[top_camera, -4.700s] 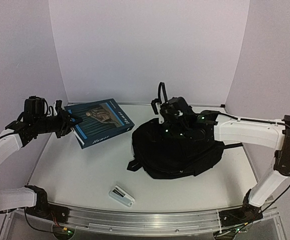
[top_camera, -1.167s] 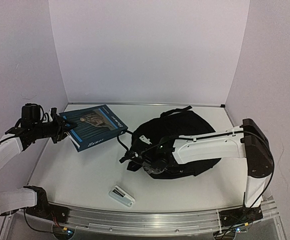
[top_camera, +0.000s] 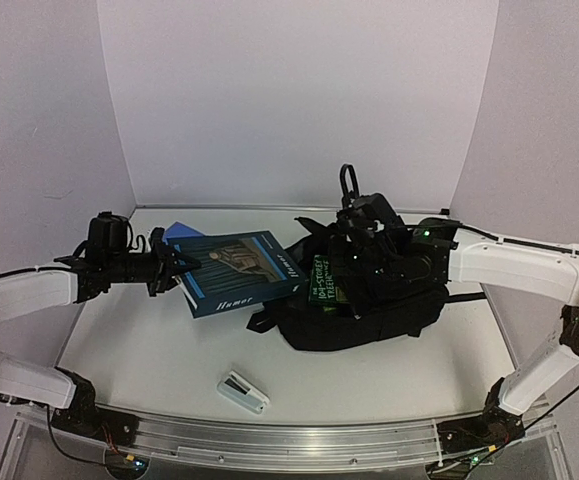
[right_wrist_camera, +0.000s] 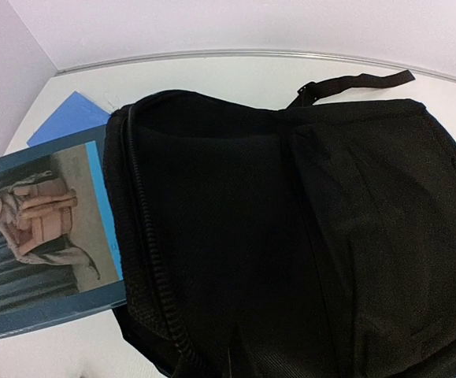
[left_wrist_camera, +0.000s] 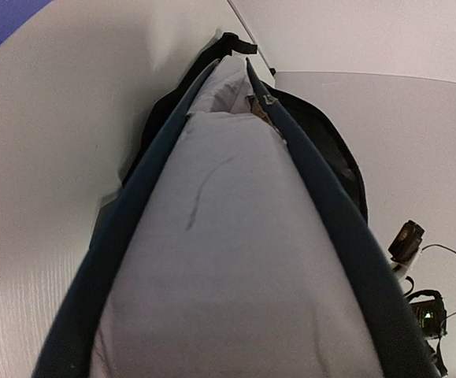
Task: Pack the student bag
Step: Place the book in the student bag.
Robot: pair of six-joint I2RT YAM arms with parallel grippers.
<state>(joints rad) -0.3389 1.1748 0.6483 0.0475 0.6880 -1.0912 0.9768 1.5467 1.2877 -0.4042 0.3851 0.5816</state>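
Holding a dark blue hardcover book (top_camera: 239, 272) by its outer edge in the clamped left pincer (top_camera: 174, 265), far end just inside the mouth of the large soft black fabric backpack (top_camera: 369, 315) on the white tabletop (top_camera: 149, 350). Cannot tell the state of the right pincer (top_camera: 357, 232) over the backpack. Left to do, likely: slide fully in, close.

The top external camera stood above and behind the arm bases and faced the back wall, far enough to take in the whole worktop (top_camera: 149, 340). The left wrist camera sat very near the book (left_wrist_camera: 235, 260), looking along its page edge toward the student bag (left_wrist_camera: 334, 157). The right wrist camera looked down on the student bag from close. All three views shared the book and the student bag.
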